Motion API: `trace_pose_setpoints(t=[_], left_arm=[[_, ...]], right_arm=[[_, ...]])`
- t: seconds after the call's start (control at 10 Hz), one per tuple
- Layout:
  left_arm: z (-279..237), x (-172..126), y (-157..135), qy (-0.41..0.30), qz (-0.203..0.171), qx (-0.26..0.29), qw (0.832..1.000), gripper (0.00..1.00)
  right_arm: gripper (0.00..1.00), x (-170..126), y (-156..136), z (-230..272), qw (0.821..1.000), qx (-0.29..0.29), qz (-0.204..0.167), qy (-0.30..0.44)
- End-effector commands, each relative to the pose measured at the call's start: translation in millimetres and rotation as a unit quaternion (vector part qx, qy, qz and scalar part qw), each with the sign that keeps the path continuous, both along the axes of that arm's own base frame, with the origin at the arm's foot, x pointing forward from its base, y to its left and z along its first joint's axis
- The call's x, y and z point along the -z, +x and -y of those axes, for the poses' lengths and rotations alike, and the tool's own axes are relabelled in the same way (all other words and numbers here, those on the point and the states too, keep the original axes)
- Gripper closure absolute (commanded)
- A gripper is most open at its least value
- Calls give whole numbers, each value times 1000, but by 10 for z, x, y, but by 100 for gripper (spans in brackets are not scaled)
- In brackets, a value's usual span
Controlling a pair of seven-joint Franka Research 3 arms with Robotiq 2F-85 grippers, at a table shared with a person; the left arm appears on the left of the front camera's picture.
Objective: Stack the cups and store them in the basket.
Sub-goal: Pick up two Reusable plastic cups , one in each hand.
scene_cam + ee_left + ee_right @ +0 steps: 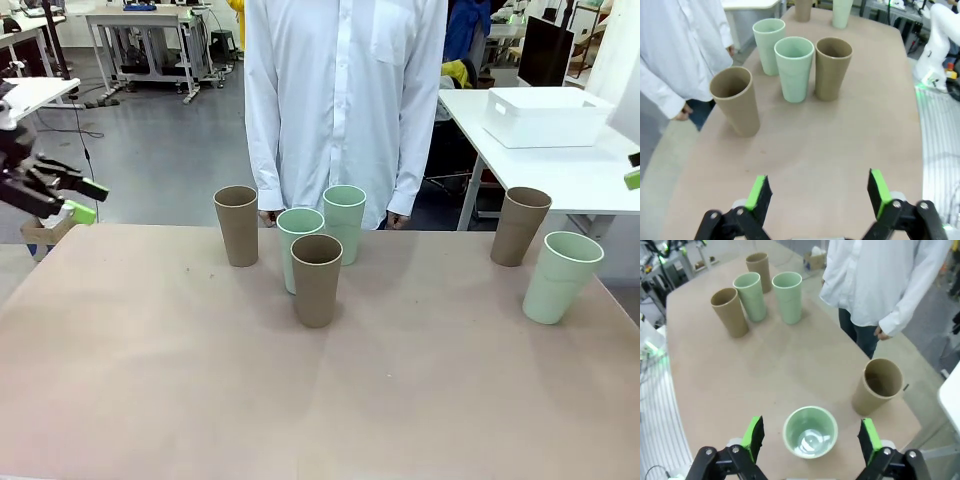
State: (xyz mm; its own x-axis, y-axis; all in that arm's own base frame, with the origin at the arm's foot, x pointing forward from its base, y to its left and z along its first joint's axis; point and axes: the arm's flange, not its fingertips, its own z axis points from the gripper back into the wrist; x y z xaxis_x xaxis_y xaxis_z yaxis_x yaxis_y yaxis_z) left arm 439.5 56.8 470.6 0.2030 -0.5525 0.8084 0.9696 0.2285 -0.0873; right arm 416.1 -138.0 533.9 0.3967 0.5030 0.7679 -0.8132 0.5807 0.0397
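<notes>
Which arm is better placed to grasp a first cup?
Right, probably: the right gripper, open, frames a mint cup close below; the left gripper, also open, has bare table before it.

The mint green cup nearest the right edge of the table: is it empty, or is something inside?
Empty. The right wrist view looks down into the mint green cup, and its bottom is bare.
</notes>
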Motion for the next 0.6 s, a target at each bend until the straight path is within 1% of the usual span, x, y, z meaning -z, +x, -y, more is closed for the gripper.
trace_pose_setpoints(t=[0.0, 0.1, 0.2, 0.3, 0.5], left_arm=[[-183, 40, 339, -58, 8, 54, 997, 0], [-205, 134, 428, -87, 17, 73, 993, 0], [-206, 272, 547, -110, 41, 91, 989, 0], [-203, 372, 638, -127, 57, 105, 985, 0], [-139, 600, 784, -155, 89, 134, 975, 0]], right_arm=[[0, 87, 420, 419, 997, -72, -6, 40], [0, 176, 523, 557, 992, -109, -12, 60], [0, 293, 647, 741, 990, -129, 0, 61], [0, 422, 718, 862, 986, -151, 6, 70], [0, 781, 789, 1018, 981, -175, 9, 78]])
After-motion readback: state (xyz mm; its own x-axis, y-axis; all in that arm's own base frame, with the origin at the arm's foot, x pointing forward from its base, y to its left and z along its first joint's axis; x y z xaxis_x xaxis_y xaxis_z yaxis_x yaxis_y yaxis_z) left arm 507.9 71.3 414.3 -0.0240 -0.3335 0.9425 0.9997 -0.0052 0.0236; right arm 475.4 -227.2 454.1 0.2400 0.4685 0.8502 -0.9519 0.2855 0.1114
